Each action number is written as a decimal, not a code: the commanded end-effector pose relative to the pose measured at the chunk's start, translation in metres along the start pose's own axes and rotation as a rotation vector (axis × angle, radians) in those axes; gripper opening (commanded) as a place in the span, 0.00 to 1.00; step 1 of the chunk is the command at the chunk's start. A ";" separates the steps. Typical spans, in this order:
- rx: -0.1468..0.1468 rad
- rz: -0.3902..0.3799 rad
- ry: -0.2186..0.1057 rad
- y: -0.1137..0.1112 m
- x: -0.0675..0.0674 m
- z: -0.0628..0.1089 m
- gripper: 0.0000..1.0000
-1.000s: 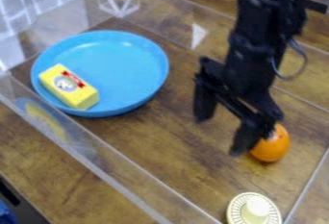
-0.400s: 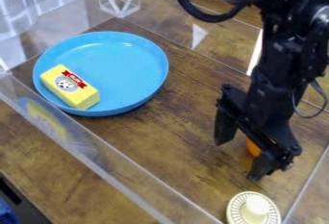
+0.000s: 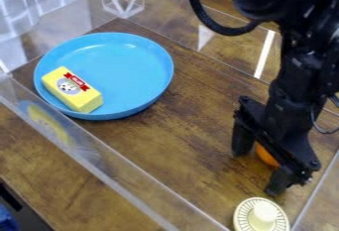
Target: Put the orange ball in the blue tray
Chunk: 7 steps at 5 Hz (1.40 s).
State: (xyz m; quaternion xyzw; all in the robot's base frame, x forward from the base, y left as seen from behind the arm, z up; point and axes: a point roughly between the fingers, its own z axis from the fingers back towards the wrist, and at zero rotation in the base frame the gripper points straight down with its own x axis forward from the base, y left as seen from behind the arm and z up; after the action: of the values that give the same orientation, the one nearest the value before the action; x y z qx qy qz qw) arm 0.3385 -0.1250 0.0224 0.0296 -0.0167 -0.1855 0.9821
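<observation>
The orange ball [image 3: 265, 156] lies on the wooden table at the right, and only a small sliver of it shows. My gripper [image 3: 271, 159] is lowered over it, open, with one dark finger on each side of the ball. I cannot tell whether the fingers touch it. The blue tray [image 3: 126, 61] sits at the left, well apart from the gripper, with a yellow block [image 3: 69, 89] with a red label lying in its front left part.
A small cream round disc [image 3: 261, 216] lies at the front edge, just below the gripper. Clear plastic walls [image 3: 79, 141] fence the table at the front left and back. The black arm [image 3: 298, 47] rises at the right.
The arm has swung to the right and come down over the ball, which showed plainly beside the fingers a second ago and is now mostly hidden between them. The jaws stayed open.
</observation>
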 end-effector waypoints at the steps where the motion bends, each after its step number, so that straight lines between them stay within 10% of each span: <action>1: 0.011 -0.013 -0.075 -0.004 0.016 0.015 1.00; 7: 0.034 -0.017 -0.132 0.004 0.034 0.013 1.00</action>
State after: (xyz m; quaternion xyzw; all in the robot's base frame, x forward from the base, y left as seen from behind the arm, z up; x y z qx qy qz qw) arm 0.3635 -0.1300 0.0246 0.0381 -0.0611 -0.1964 0.9779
